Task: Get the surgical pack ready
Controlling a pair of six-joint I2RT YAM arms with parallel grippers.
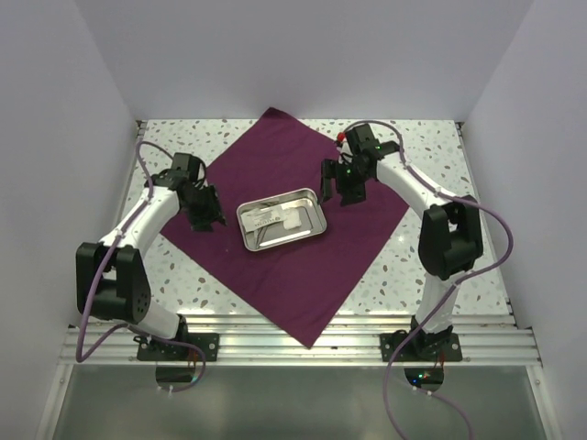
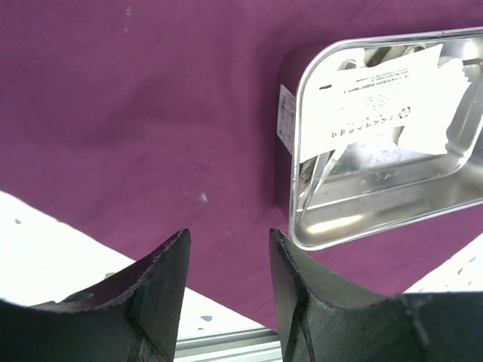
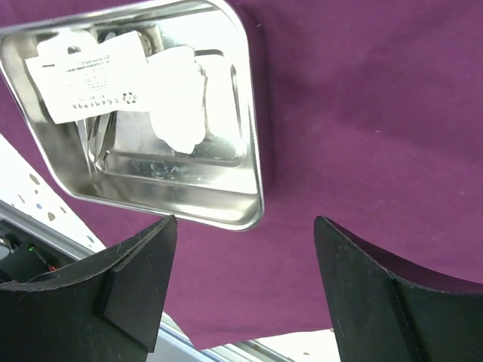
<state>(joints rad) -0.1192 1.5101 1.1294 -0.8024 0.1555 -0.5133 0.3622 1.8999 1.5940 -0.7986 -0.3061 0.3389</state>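
Top external view: steel tray sits centred on our flat maroon cloth — so corners can fold over it, we judge — left tool and right tool spread, empty.

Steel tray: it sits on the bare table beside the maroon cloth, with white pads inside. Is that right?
Not quite. The steel tray sits on the maroon cloth, near its middle, as the top external view shows. The white pads are indeed inside.
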